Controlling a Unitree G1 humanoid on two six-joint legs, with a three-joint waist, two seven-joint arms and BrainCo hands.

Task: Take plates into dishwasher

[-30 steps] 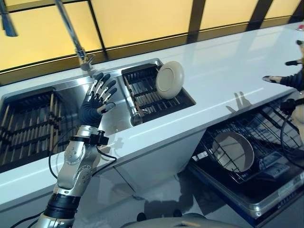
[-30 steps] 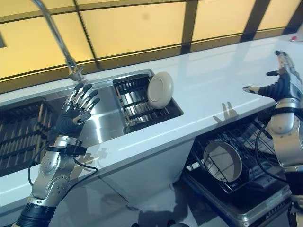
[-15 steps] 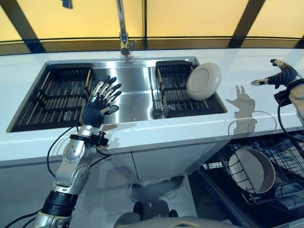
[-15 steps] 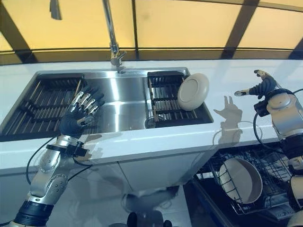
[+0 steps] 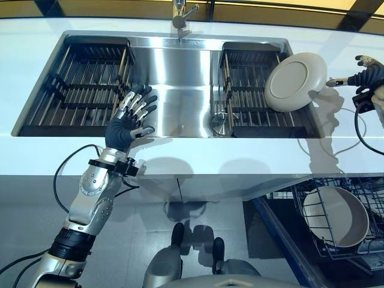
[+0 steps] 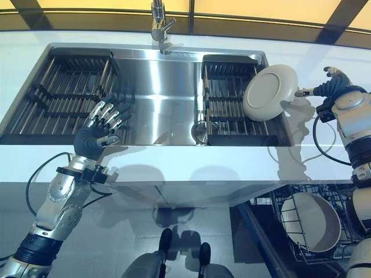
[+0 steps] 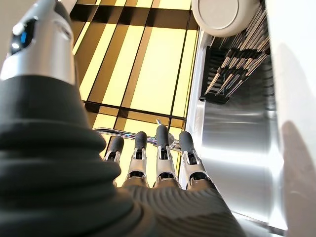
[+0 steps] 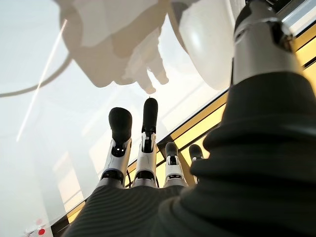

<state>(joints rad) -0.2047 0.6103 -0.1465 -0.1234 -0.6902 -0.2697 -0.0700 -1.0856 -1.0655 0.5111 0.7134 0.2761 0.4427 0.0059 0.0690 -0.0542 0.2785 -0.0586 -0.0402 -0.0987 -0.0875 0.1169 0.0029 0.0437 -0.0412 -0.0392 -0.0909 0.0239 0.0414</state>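
A beige plate [image 5: 295,81] leans tilted on the black rack [image 5: 246,84] in the right half of the steel sink [image 5: 174,90]; it also shows in the left wrist view [image 7: 224,17] and the right wrist view [image 8: 207,44]. A second beige plate [image 5: 336,216] stands in the dishwasher's wire rack [image 5: 360,198] at the lower right. My left hand [image 5: 129,120] is open over the sink's front edge, left of the plate. My right hand [image 5: 366,75] is open above the counter, just right of the leaning plate, not touching it.
A black rack [image 5: 78,84] fills the sink's left half. The tap [image 5: 180,15] stands at the sink's back edge and a drain [image 5: 220,122] lies near the middle. The white counter [image 5: 240,156] runs all round the sink.
The camera has tilted further down, so the whole scene has shifted. My right hand has come closer to the leaning plate. My left hand stays open over the sink.
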